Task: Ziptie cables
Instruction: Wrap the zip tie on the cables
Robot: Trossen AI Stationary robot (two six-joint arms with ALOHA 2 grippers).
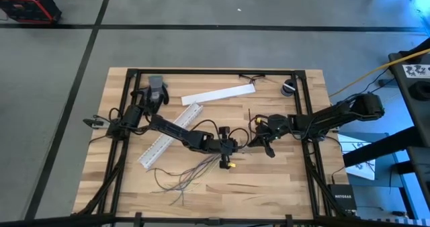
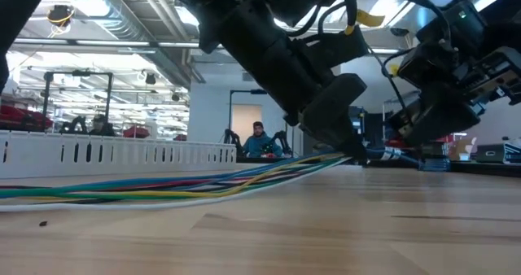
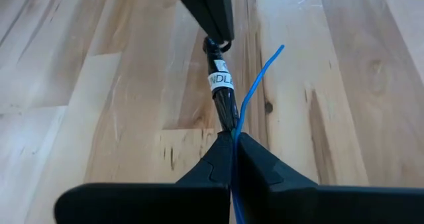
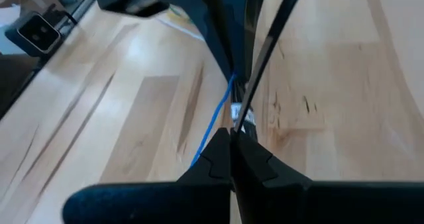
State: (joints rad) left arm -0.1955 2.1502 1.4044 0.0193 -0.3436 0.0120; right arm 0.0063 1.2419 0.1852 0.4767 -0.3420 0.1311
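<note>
High view, centre of frame: the thin, floppy cables (image 1: 195, 168) fan out over the pale wooden table (image 1: 269, 187) toward lower left, their gathered end pinched in the left gripper (image 1: 232, 146). Facing it, the right gripper (image 1: 254, 141) is clamped together on the thin black tail of a zip tie. A white slotted channel (image 1: 169, 134) lies diagonally at left, under the left arm.

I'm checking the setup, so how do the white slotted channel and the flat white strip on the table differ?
The white slotted channel lies steeply diagonal left of centre, partly under the left arm; the flat white strip lies nearly level near the far edge, clear of both arms. The channel shows rows of slots; the strip looks plain and smooth. Both are long, white and lie flat on the table.
</note>
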